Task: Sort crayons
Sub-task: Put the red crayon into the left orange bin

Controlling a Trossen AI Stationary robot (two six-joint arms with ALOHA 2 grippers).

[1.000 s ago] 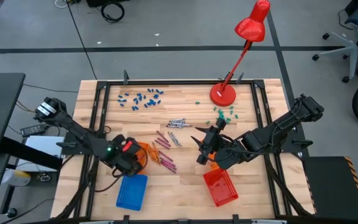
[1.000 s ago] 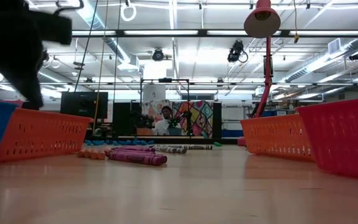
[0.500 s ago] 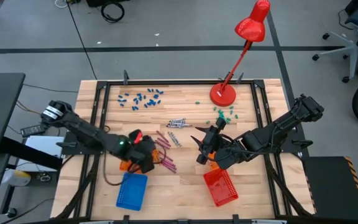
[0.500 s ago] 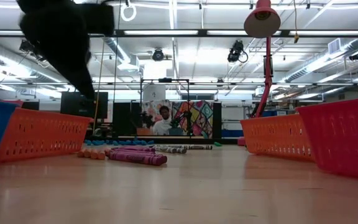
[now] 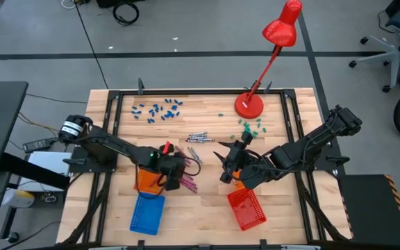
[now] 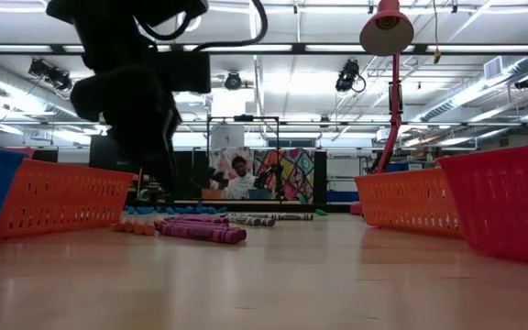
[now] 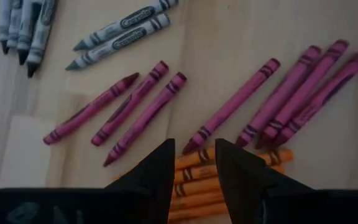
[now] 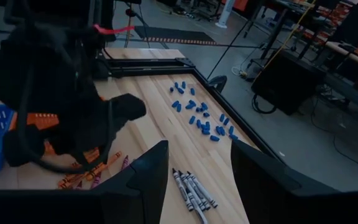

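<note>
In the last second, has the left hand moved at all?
Yes. The left hand has swung toward the middle of the table, from over the orange basket to above the pink crayons. It is open and empty.

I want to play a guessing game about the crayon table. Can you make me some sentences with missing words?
1. The left gripper hovers with open fingers right above the magenta and ____ crayons.
2. The lamp at the far edge of the table is ____.
3. The basket nearest the left arm at the table's front edge is ____.
4. The right gripper has its fingers ____ and holds nothing.

Missing words: orange; red; blue; open
</note>
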